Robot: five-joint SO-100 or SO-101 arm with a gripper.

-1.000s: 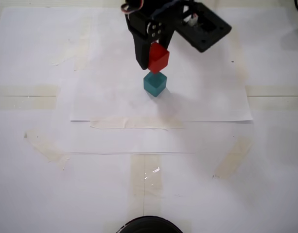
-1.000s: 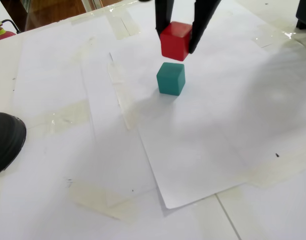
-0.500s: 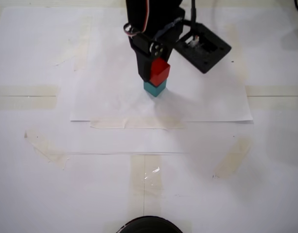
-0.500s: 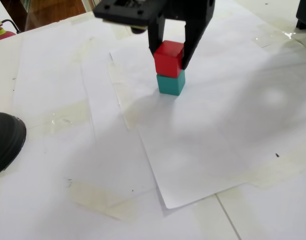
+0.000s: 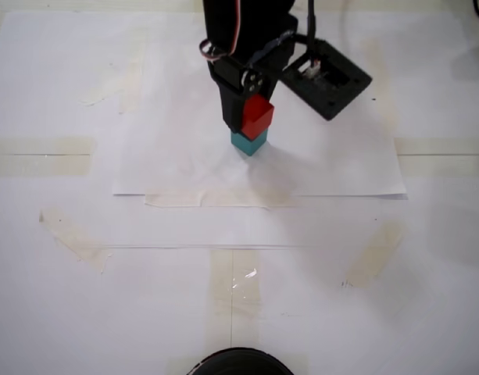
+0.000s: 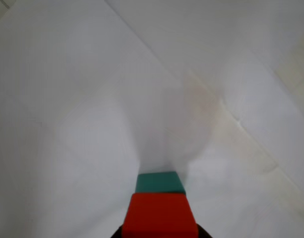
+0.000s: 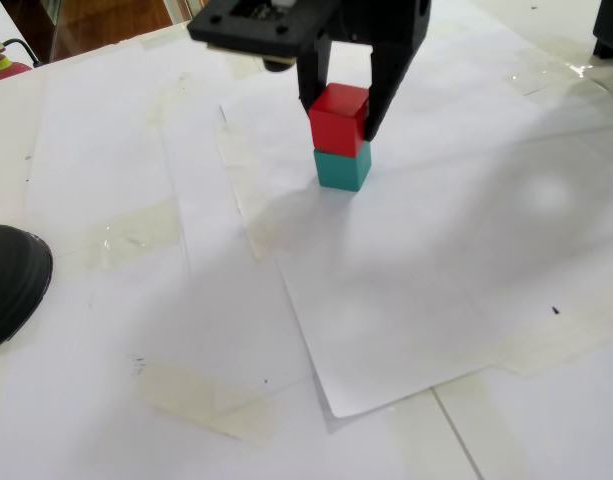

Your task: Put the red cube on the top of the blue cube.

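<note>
One red cube [image 7: 339,119] sits on one teal blue cube [image 7: 343,168]; the gripper [image 7: 340,120] grasps the red cube between both fingers; white paper [image 7: 406,270] lies beneath

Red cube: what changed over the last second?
The gripper lowered the red cube straight down onto the blue cube, closing the gap between them. It remains clamped on the red cube, not released. The blue cube stayed in place.

The worktop [image 5: 51,312] has taped white paper [image 5: 333,168] on it; the blue cube [image 5: 248,143] sits right under the end effector [image 5: 251,117].
</note>
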